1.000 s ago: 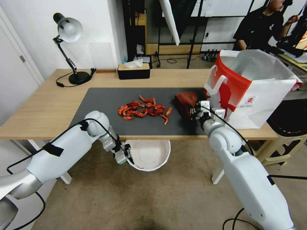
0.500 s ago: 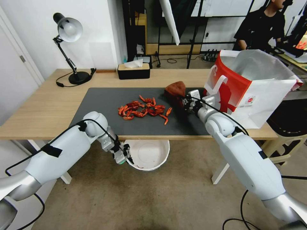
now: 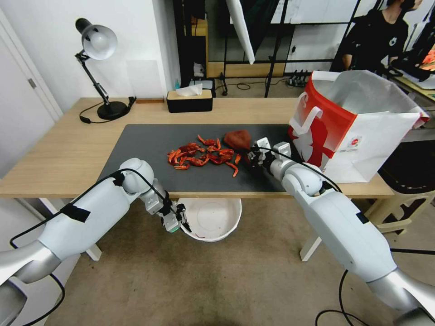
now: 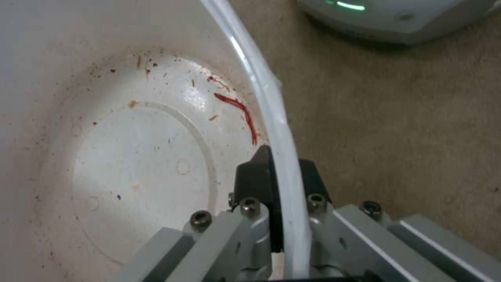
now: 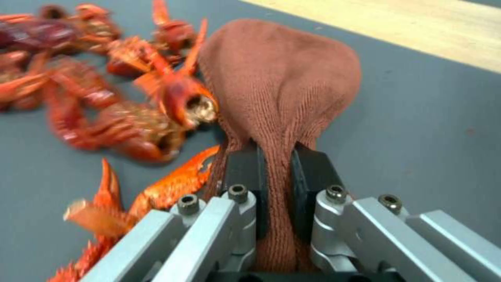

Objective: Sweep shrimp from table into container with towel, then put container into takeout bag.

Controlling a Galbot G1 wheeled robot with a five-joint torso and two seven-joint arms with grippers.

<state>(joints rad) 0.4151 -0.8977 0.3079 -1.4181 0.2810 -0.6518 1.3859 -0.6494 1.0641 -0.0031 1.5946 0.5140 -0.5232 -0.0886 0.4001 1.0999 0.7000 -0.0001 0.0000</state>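
Gripping the soft towel [image 5: 282,90] mid-frame beside the shrimp [image 3: 201,155], your right end effector [image 5: 275,178] pinches its bunched end; left end effector [image 4: 282,184] clamps the stiff container [image 3: 210,219] rim, lower centre.

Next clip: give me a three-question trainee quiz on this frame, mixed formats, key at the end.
1. True or false: the shrimp are already inside the container.
2. Multiple choice: what does the right gripper hold? A) the takeout bag's handle B) the towel C) a shrimp
3. Short answer: where is the container, and what holds it?

Key
1. False. They lie on the dark mat on the table; the container holds only red smears.
2. B. The jaws pinch the towel, which touches the right edge of the pile. The takeout bag stands untouched at the table's right end.
3. Below the table's near edge, under the pile, held by the left gripper with its jaws clamped across the rim.
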